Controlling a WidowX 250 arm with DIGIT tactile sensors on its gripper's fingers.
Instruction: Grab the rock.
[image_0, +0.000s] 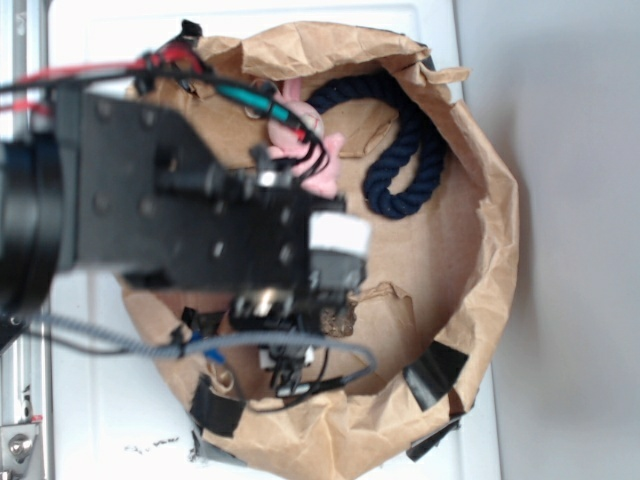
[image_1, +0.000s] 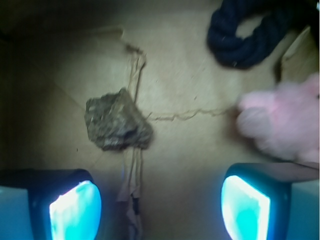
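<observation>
One rock (image_1: 117, 126): small, rough, lumpy, mottled brown-grey, irregular in outline. In the wrist view it lies on the brown paper floor at 9 o'clock from frame centre, beside a vertical crease. The gripper (image_1: 160, 202) has its two fingers (image_1: 75, 207) spread wide apart, holding nothing; the rock sits above the left one, not touching. One navy rope (image_1: 245, 37) lies at 1 o'clock. One pink plush (image_1: 285, 122) lies at 3 o'clock. One paper bag (image_0: 480, 230) holds all three.

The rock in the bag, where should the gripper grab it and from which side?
Come straight down from above and close across the middle of the rock. It lies flat on the bag floor, lumpy and irregular, clear of the rope and bunny. The open gripper sits off-centre, so shift toward it first.
</observation>
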